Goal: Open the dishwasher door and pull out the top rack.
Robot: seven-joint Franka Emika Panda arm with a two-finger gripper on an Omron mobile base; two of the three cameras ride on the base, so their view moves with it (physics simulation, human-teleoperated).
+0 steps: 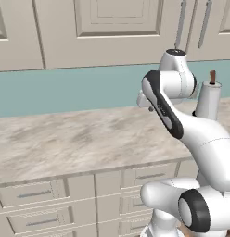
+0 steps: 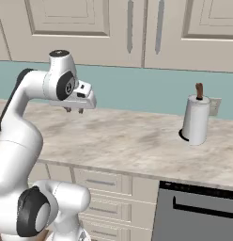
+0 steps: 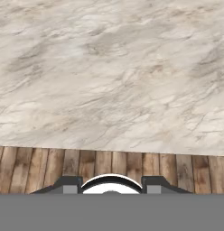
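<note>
Gripper (image 2: 74, 110) hovering above the marble counter (image 2: 137, 136), holding nothing, its opening indiscernible; dishwasher door (image 2: 196, 216) below the counter's right end, closed, not yet approached.

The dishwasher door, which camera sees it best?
The right base view: the dishwasher door sits shut at its lower right, dark grey with a black bar handle, below the counter. The left base view shows beige drawers there, the hand view looks down on marble counter and wood floor.

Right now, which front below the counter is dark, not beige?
The dishwasher door, lower right in the right base view: dark grey with a black bar handle; the drawer fronts are beige.
</note>
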